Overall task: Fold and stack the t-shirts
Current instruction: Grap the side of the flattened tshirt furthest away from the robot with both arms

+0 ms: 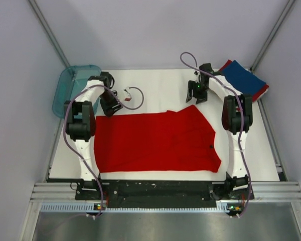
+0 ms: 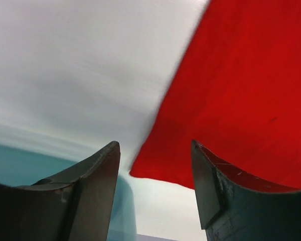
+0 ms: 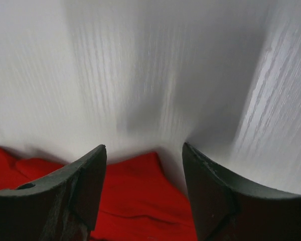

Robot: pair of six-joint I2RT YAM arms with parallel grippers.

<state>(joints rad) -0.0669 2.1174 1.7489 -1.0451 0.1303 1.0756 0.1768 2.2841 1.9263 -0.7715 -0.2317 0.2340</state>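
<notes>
Here's the big red t-shirt (image 1: 155, 143), spread flat across the middle of the worktop (image 1: 160, 80) and reaching close to its near edge. The left gripper (image 1: 111, 106) sits right at the shirt's far left corner, claw fairly wide with nothing in it. Its wrist view shows the red corner and the bare white surface in the gap between the jaws. Over to the right gripper (image 1: 195, 96), hovering just past the shirt's far edge, toward the right side. Its claw is also parted and empty, and its own camera shows white worktop ahead and red cloth low between the fingers (image 3: 85, 191). In the far right corner, a folded navy t-shirt (image 1: 243, 76) lies on top of a second red t-shirt (image 1: 263, 92), whose edge peeks out from underneath. The teal tray (image 1: 72, 85) sits at the far left corner, just beside the left arm
</notes>
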